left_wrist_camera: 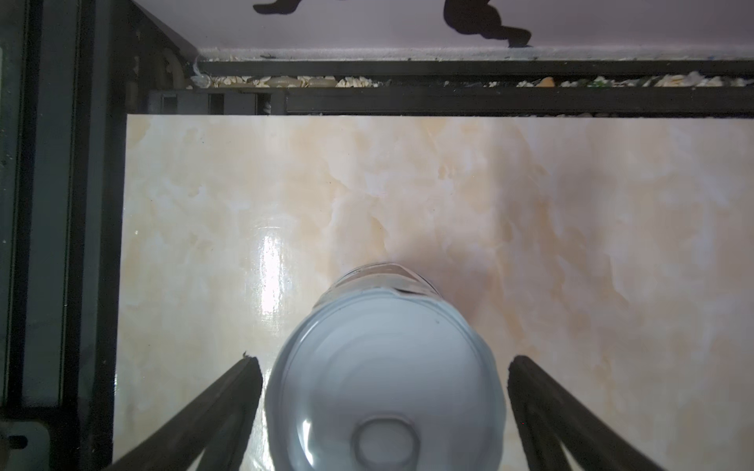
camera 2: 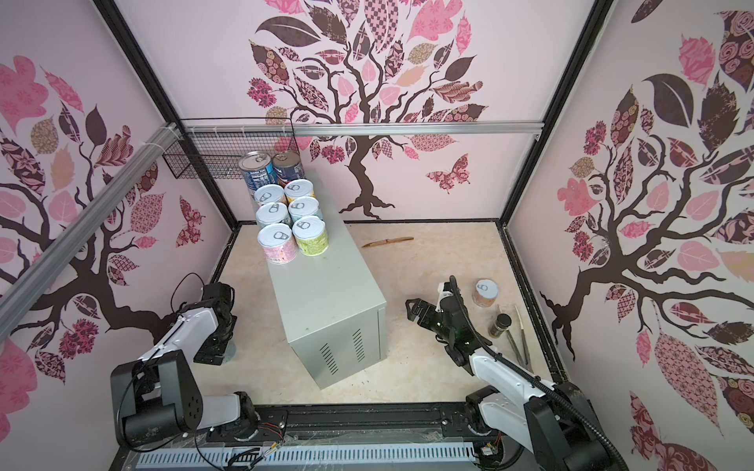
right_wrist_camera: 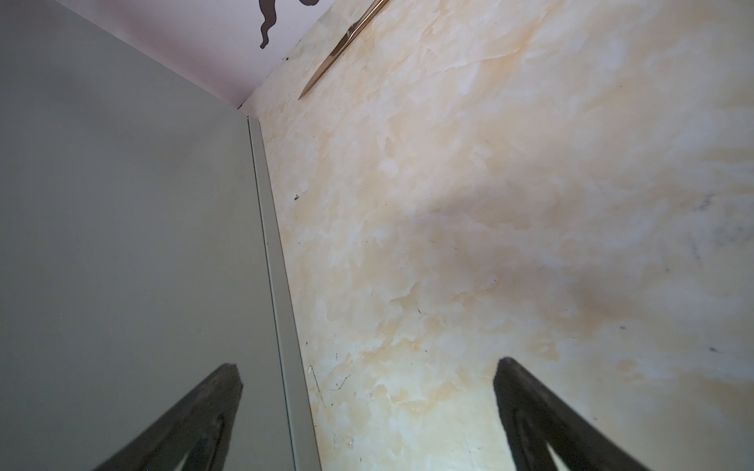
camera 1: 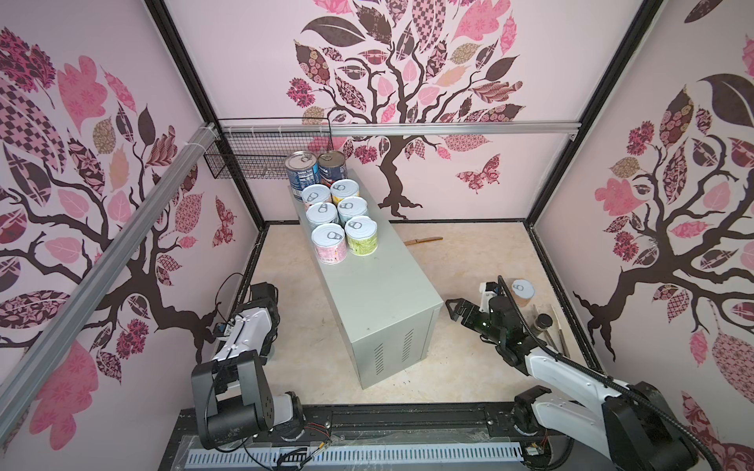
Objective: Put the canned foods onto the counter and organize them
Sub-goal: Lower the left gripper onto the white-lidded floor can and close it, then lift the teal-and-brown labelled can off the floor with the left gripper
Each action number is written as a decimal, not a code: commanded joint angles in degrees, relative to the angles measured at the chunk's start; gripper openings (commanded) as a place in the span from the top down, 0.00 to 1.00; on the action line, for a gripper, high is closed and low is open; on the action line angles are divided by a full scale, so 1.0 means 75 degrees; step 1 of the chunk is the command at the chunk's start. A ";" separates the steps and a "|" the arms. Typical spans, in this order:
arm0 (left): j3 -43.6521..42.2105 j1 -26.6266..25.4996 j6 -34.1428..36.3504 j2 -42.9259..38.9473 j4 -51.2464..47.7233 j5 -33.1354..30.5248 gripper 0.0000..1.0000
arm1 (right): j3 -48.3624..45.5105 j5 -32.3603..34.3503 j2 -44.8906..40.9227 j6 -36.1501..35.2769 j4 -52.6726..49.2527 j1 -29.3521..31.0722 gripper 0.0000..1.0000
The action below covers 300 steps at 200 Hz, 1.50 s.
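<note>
- The left fingers (left_wrist_camera: 228, 391) point down at the floor (left_wrist_camera: 530, 204) on the near left. They are spread wide, with a white-lidded short can (left_wrist_camera: 383, 379) standing upright on the floor between them. The tips sit just beside its sides and do not clamp it.
- The right fingers (right_wrist_camera: 526, 399) are spread wide and hold nothing. They hang low over the floor just right of the near end of the counter (camera 1: 383, 293).
- Further right, a second short can (camera 1: 523, 290) stands upright on the floor, near a small dark jar (camera 1: 542, 324).
- On the far part of the counter, six short cans (camera 1: 322, 214) with white pull-tab lids stand packed in two rows of three.
- Just behind them, two tall cans (camera 1: 302, 169) with metal lids stand side by side at the counter's far end.
- A knife (camera 1: 423, 241) lies on the floor right of the counter, toward the far side.
- A black wire basket (camera 1: 253, 159) hangs at the far left, beyond the tall cans.
</note>
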 commanded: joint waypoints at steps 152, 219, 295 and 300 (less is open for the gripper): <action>-0.0396 0.0722 -0.0020 0.1008 0.0863 0.0520 0.07 | -0.0023 -0.0048 0.0253 -0.0018 0.0284 0.0207 0.00; -0.0410 0.0745 0.0072 0.1044 0.0899 0.0560 0.12 | -0.0062 -0.0066 0.0146 -0.0007 0.0296 0.0207 0.00; -0.0429 0.0744 0.0385 0.0651 0.0793 0.0562 0.44 | -0.0071 -0.0023 0.0004 -0.0032 0.0224 0.0201 0.00; -0.0412 0.0730 0.0448 0.0611 0.0771 0.0566 0.46 | -0.0059 -0.0033 0.0004 -0.0035 0.0226 0.0207 0.00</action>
